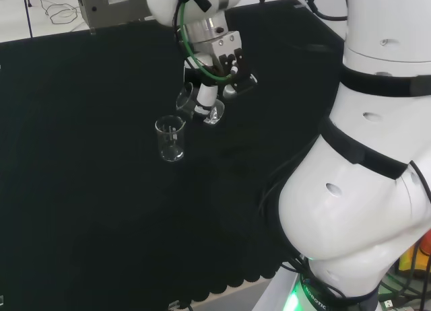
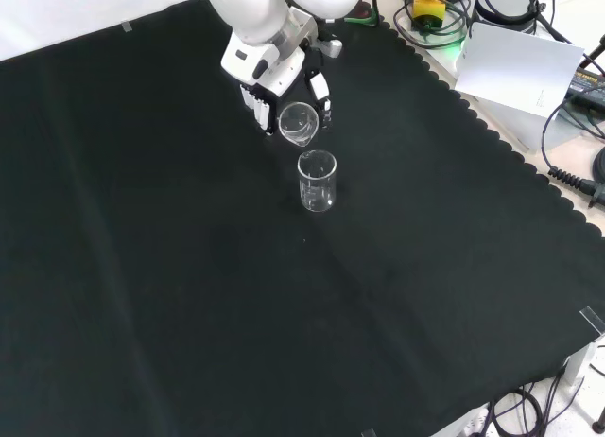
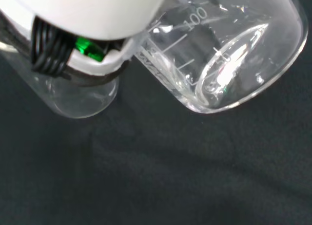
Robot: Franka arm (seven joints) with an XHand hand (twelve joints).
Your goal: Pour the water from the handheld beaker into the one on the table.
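The hand (image 1: 217,58) is shut on a clear glass beaker (image 1: 204,106) and holds it tilted well over, well above the cloth. In the front view the held beaker (image 2: 298,123) has its round mouth turned toward the standing beaker (image 2: 317,180), just below the hand (image 2: 272,70). In the head view the standing beaker (image 1: 170,138) is upright, left of and below the held one, and close to it. The wrist view shows the held beaker (image 3: 229,54) with its printed scale lying on its side. Another glass wall (image 3: 80,96) is partly hidden behind the hand (image 3: 87,15). I cannot make out the water level in either beaker.
Black cloth (image 2: 189,295) covers the bench, with a scalloped edge at the right of the front view. Cables and a white sheet (image 2: 515,68) lie beyond that edge. The arm's white links (image 1: 363,156) stand at the right of the head view.
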